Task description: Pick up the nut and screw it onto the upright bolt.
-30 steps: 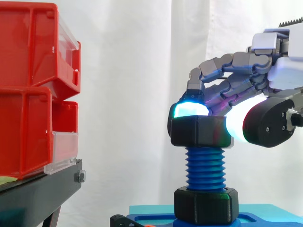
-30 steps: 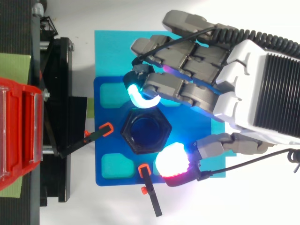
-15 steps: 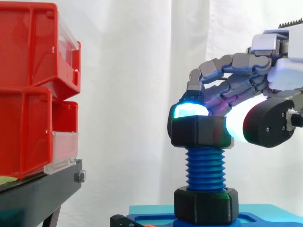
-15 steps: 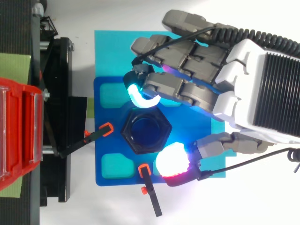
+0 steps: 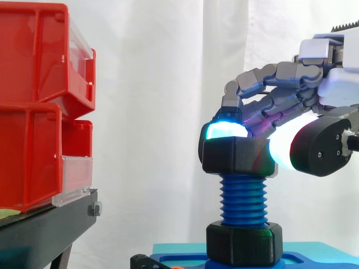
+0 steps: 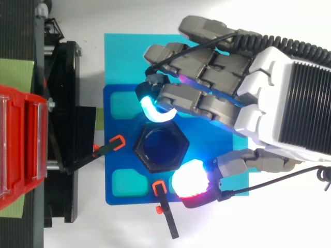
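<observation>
A black hex nut (image 5: 238, 156) sits on top of the upright blue threaded bolt (image 5: 243, 199); from above, the nut (image 6: 160, 144) rings the bolt's blue end. My hand (image 6: 274, 103) reaches in from the right with its fingers curled over the nut. A cyan-glowing fingertip (image 6: 153, 106) presses the nut's far upper edge, and the thumb's white-red pad (image 6: 190, 178) presses its near side. In the side view the hand (image 5: 314, 95) hangs above and to the right of the nut. A second black hex collar (image 5: 243, 242) sits at the bolt's foot.
The bolt stands on a blue fixture plate (image 6: 124, 181) over a cyan mat (image 6: 119, 51). Two orange-tipped black clamps (image 6: 116, 142) (image 6: 160, 199) lie at the plate's left and front. Red bins (image 5: 39, 101) on a black stand (image 5: 45, 230) rise to the left.
The hand's fingers have shifted slightly around the nut. The nut stays at the same height on the bolt.
</observation>
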